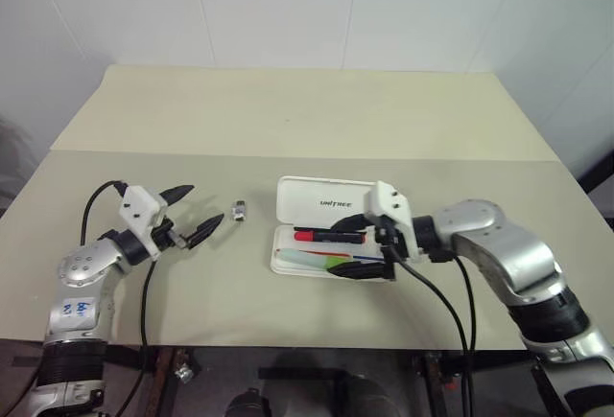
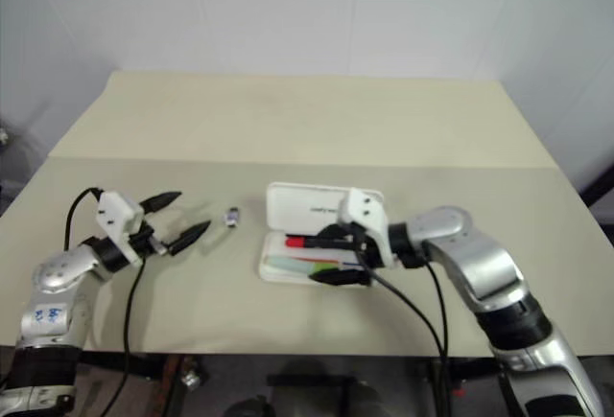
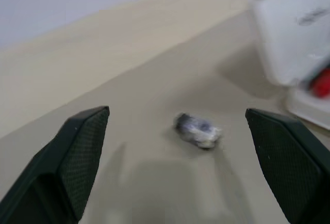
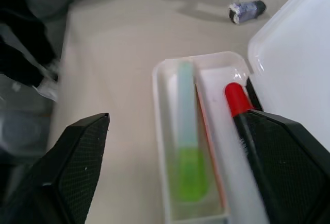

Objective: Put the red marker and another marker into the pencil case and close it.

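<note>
I have both markers, red marker (image 4: 236,96) and black marker (image 4: 190,175), lying in the pencil case (image 1: 324,202) beneath my wide, empty right tool (image 1: 372,249); lid open for closing; left tool (image 1: 193,216) wide too.

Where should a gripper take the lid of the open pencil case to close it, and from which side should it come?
Probably at the lid's free far edge, coming from behind the pencil case. The lid leans back, hinged along the tray's far side, so pushing that edge forward and down would fold it over the red marker and the black marker. Both grippers stand open, the right gripper nearest.
</note>
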`<action>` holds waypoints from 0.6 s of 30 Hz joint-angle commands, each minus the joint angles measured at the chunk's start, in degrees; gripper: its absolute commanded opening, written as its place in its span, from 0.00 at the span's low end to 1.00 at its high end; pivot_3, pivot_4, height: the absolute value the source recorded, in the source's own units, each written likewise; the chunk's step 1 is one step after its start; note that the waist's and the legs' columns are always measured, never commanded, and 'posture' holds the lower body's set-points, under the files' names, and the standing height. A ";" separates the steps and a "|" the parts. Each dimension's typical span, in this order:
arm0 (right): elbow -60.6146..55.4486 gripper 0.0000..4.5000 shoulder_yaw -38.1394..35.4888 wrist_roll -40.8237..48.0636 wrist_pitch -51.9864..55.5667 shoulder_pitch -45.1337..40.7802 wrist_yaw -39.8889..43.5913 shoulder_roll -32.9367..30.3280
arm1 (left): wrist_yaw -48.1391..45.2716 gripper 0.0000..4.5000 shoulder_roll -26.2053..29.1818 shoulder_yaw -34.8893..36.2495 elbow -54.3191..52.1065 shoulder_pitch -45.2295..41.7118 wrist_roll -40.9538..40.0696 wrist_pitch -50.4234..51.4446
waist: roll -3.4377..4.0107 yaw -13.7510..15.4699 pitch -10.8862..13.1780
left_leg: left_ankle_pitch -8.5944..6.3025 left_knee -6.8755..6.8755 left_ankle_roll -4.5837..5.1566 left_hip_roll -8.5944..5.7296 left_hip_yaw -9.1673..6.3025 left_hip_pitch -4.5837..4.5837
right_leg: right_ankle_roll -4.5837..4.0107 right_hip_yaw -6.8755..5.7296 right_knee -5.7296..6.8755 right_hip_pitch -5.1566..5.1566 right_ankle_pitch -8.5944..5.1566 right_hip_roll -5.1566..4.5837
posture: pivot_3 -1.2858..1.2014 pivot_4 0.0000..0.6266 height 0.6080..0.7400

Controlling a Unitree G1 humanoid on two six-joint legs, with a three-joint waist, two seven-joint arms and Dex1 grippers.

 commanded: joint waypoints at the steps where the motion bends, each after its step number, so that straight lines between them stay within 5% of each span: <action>1: -1.76 0.99 -4.05 2.40 -2.41 0.98 0.86 -1.20 | 6.92 1.00 -2.46 -1.60 -3.80 -1.62 2.11 4.29 | -0.01 0.00 0.00 | 0.00 0.00 0.00 0.00 0.01 0.03 | 0.00 0.00 0.01 0.01 0.00 0.00 | 0.52 0.24 1.00; 18: -0.19 0.99 -4.48 1.18 -5.26 1.82 -4.06 -0.92 | 24.78 1.00 -15.68 -7.21 -5.60 -8.74 4.81 24.93 | -0.02 0.92 -0.01 | 0.06 0.02 -0.10 -0.03 0.01 0.08 | 0.00 0.02 0.05 0.04 0.01 0.01 | 0.52 0.24 1.00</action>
